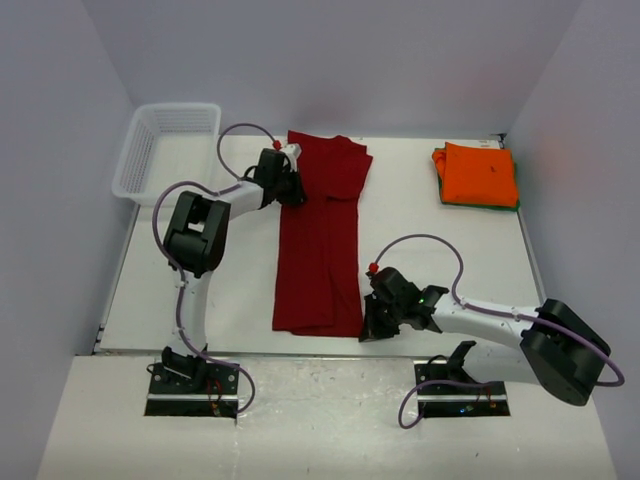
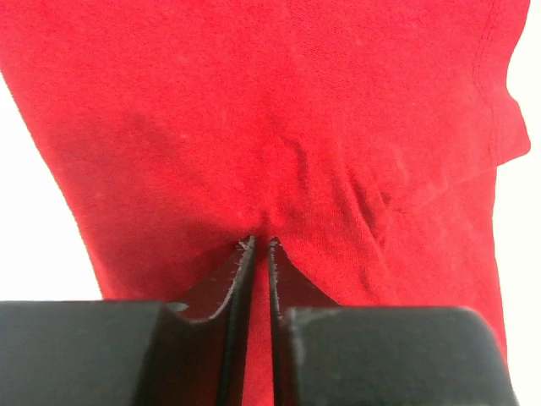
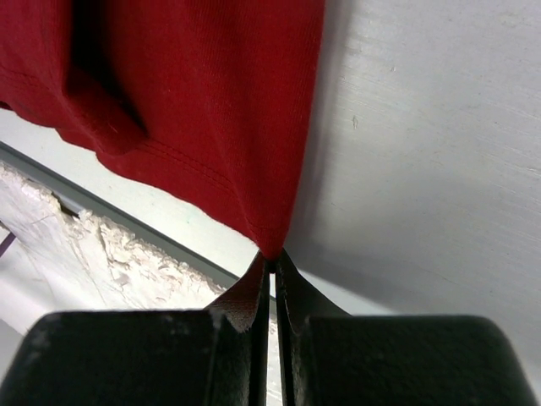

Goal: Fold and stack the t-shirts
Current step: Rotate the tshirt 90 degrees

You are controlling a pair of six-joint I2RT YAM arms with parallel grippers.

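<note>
The dark red t-shirt [image 1: 320, 240] lies as a long narrow strip down the middle of the table, sleeves at the far end. My left gripper [image 1: 291, 188] sits at its far left edge by the sleeve. In the left wrist view that gripper [image 2: 261, 244] is nearly shut, with the tips slightly apart over the red cloth [image 2: 279, 127]. My right gripper [image 1: 368, 326] is at the shirt's near right corner. The right wrist view shows this gripper [image 3: 272, 254] shut on the corner of the red hem [image 3: 211, 110]. A folded orange t-shirt [image 1: 478, 172] rests on a green one [image 1: 482, 205] at the far right.
A white mesh basket [image 1: 165, 148] stands at the far left corner. The table's near edge [image 1: 300, 350] runs just below the shirt's hem and close to my right gripper. White walls close in the left, back and right sides.
</note>
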